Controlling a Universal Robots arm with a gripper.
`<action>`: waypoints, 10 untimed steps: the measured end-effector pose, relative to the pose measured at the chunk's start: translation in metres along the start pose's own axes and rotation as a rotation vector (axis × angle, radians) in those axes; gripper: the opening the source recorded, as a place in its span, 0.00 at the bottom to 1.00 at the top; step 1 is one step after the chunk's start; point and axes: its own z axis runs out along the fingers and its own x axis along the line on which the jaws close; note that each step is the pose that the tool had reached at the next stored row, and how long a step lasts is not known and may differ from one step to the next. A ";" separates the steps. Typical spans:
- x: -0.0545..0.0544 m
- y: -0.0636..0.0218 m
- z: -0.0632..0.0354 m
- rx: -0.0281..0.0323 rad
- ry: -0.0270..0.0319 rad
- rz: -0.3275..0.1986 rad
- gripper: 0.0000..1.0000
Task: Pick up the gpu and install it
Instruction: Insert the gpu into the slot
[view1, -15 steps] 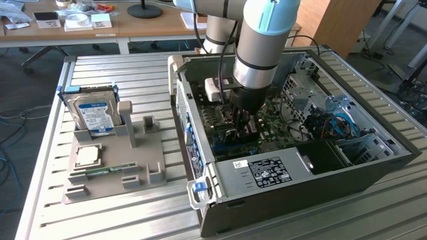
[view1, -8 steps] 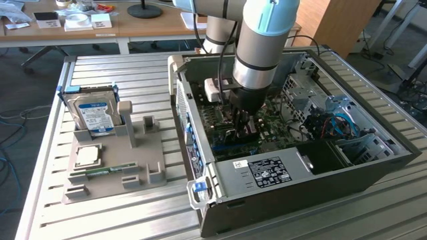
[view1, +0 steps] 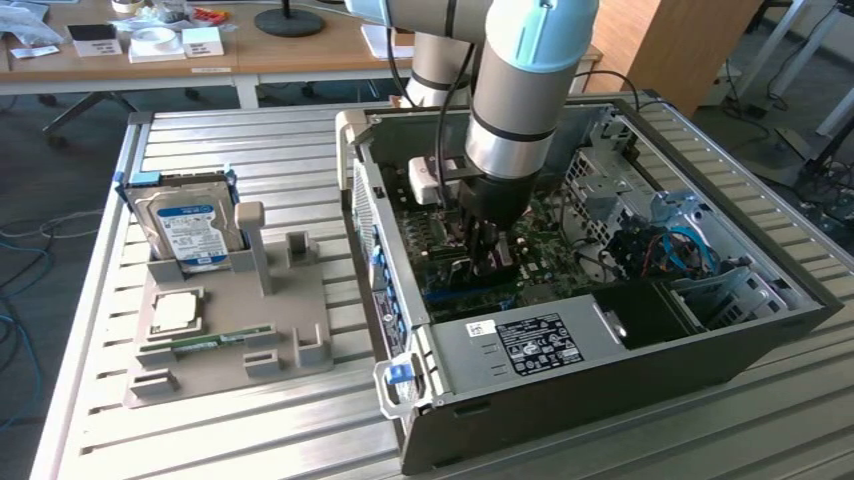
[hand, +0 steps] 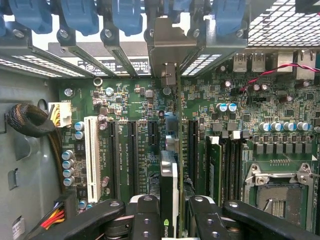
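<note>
Reaching straight down into the computer case (view1: 747, 330), gripper (hand: 169, 210) clamped on the upright gpu (hand: 169, 175) above the motherboard (hand: 250, 105)

gpu (hand: 169, 175): 1 | hard drive (view1: 187, 228): 1 | computer case (view1: 641, 370): 1 | white slot (hand: 90, 157): 1

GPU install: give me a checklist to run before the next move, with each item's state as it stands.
1. gpu between the fingers: ok, held edge-on.
2. Card inside the computer case, above the motherboard: ok.
3. Metal end bracket facing the rear slot openings: ok.
4. Card lined up along an expansion slot: cannot tell which slot.
5. Card fully seated: cannot tell.
6. Hard drive in the parts holder, outside the case: ok.
</note>
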 end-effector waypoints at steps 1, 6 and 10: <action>0.000 0.0000 0.0000 0.0000 0.0000 0.000 0.27; 0.000 0.0000 0.0000 0.0000 0.0000 0.000 0.27; 0.000 0.0000 -0.0001 -0.0001 0.0001 0.000 0.27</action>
